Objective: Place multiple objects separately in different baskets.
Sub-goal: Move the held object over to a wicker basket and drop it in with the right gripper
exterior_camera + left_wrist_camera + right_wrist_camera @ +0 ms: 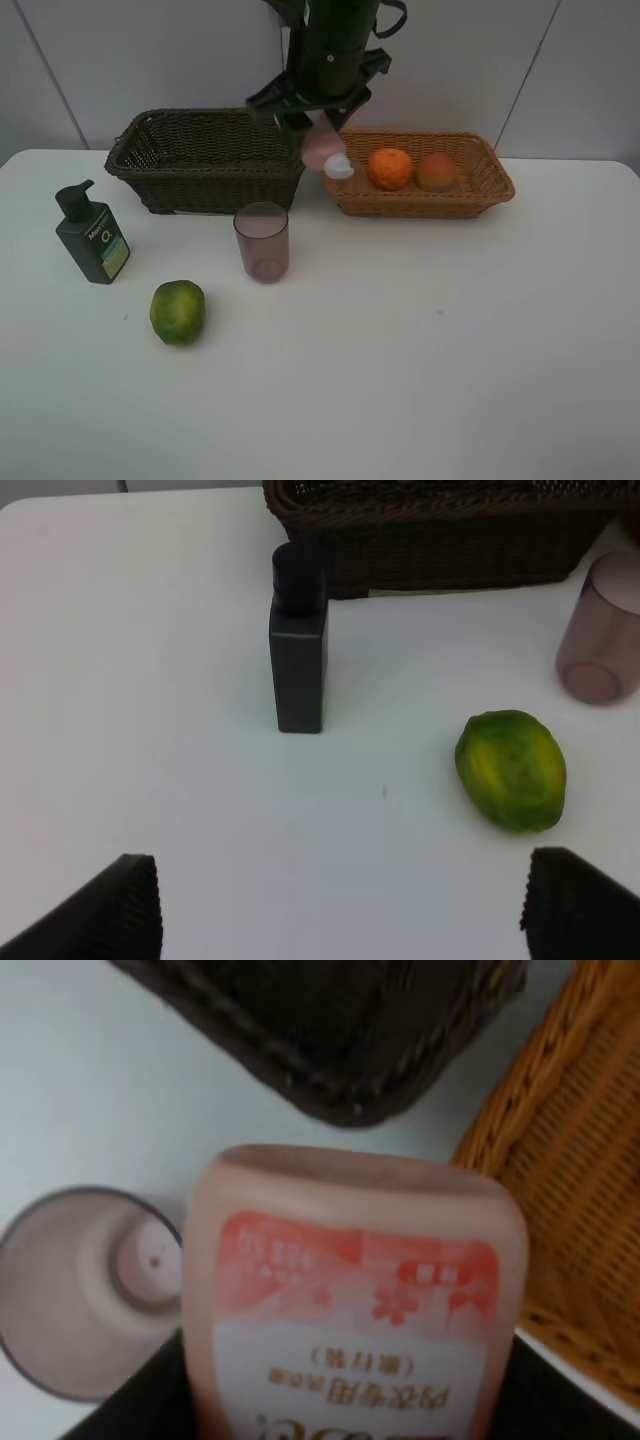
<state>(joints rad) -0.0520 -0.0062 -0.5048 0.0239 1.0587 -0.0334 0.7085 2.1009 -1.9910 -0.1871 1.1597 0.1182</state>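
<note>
**Right gripper and load.** Your right gripper (320, 128) is clamped on a pink plastic tube (322, 148). The tube hangs off the table with its white cap (338, 167) pointing down and slightly towards the right of the overhead view. In the right wrist view the tube's printed pink-and-white label fills the space between the two dark fingers. Below it lie a corner of the dark basket and an edge of the tan one. The tube is therefore above the spot where the two baskets come close together.

**Left gripper.** Your left gripper (345, 910) has its jaws spread wide with nothing between them. It hovers over bare white table (420, 350).

**Baskets.** The deep, dark brown woven wicker basket (200, 185) stands at the back left. No contents can be made out in it. The shallower orange-tan wicker basket (480, 190) stands just beside it on the right. It holds a round orange fruit (390, 168) and a red-yellow peach-like fruit (438, 172), side by side.

**Items on the table.**
- A translucent mauve cup (262, 242) stands upright near the front of the dark basket.
- A dark green pump bottle (92, 235) stands upright at the left.
- A green citrus fruit (178, 312) lies nearer the front, between the cup and the bottle.
</note>
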